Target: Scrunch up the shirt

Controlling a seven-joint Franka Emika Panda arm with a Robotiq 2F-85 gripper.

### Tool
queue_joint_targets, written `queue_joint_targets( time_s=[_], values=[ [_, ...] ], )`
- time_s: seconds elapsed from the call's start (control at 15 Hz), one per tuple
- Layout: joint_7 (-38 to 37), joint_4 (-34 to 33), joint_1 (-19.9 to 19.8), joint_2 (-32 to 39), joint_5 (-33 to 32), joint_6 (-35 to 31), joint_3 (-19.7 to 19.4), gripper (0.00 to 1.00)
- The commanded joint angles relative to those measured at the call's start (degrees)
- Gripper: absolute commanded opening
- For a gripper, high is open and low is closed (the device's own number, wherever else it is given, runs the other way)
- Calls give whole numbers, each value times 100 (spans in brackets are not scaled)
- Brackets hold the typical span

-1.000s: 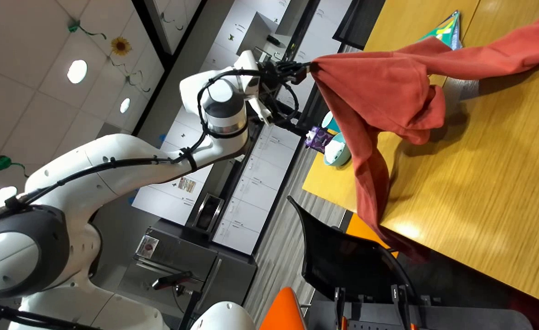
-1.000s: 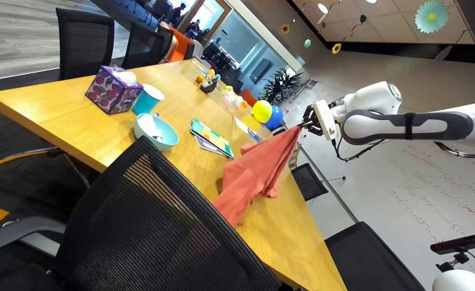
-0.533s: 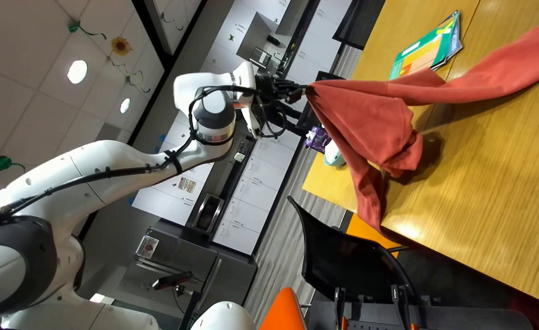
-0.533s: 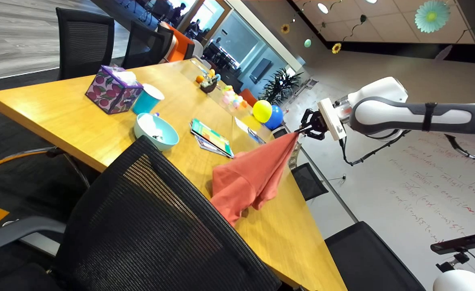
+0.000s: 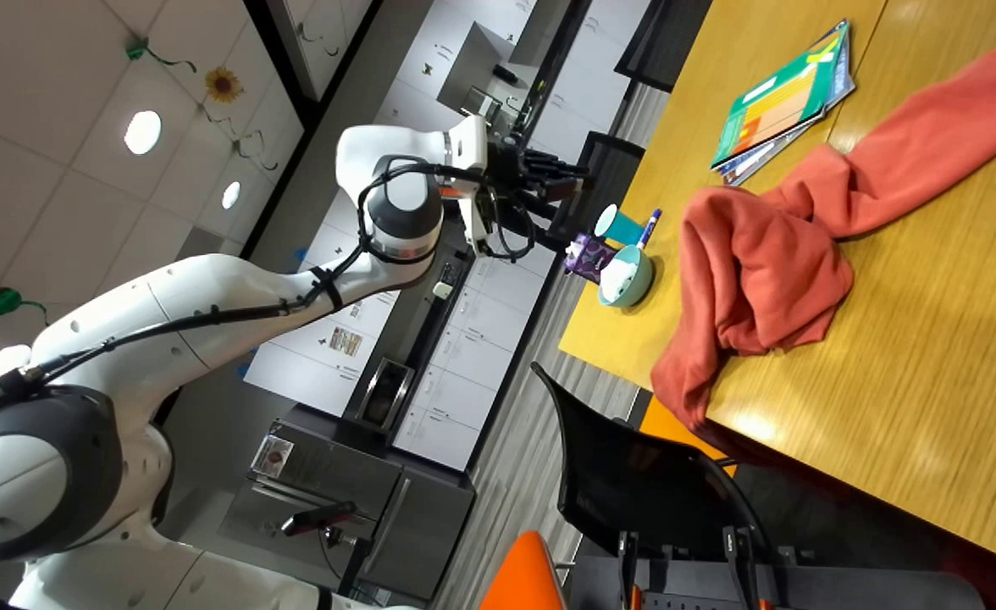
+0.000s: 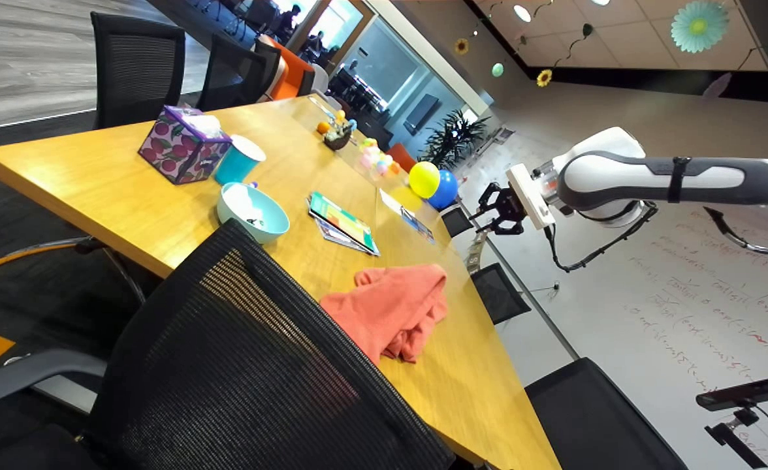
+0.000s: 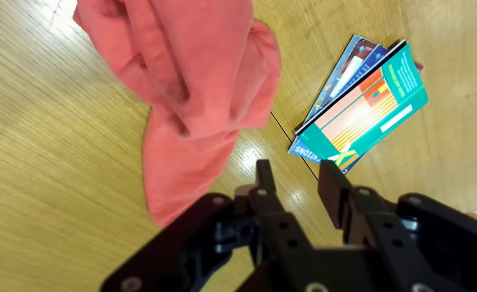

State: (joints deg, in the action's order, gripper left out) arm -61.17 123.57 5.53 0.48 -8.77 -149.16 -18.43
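Wrist view: Robotiq gripper, jaws moderately parted, is holding nothing; coral long-sleeved shirt is lying beyond it. In an exterior view: shirt, just released, is resting heaped below. In an exterior view: sleeve is trailing away, probably leaving the scrunching partial

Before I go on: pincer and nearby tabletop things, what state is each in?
Pincer: open, empty
Shirt: bunched, one length stretched out, ungripped
Books: closed, stacked askew
Bowl: upright, something white inside
Cup: upright, contents unclear
Tissue box: open, tissue showing
Purple pen: too small to tell if capped
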Motion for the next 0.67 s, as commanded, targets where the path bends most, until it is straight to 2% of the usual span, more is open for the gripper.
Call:
queue_joint_targets(
  time_s=[0.0,0.27,0.4,0.6],
  values=[
    [151,-167,-535,118,93,261,526,66],
    [1474,271,-640,-145,1037,616,984,96],
    [2051,486,-604,-245,1440,901,1174,100],
    [2207,768,-563,-181,1380,1104,1407,100]
  ],
)
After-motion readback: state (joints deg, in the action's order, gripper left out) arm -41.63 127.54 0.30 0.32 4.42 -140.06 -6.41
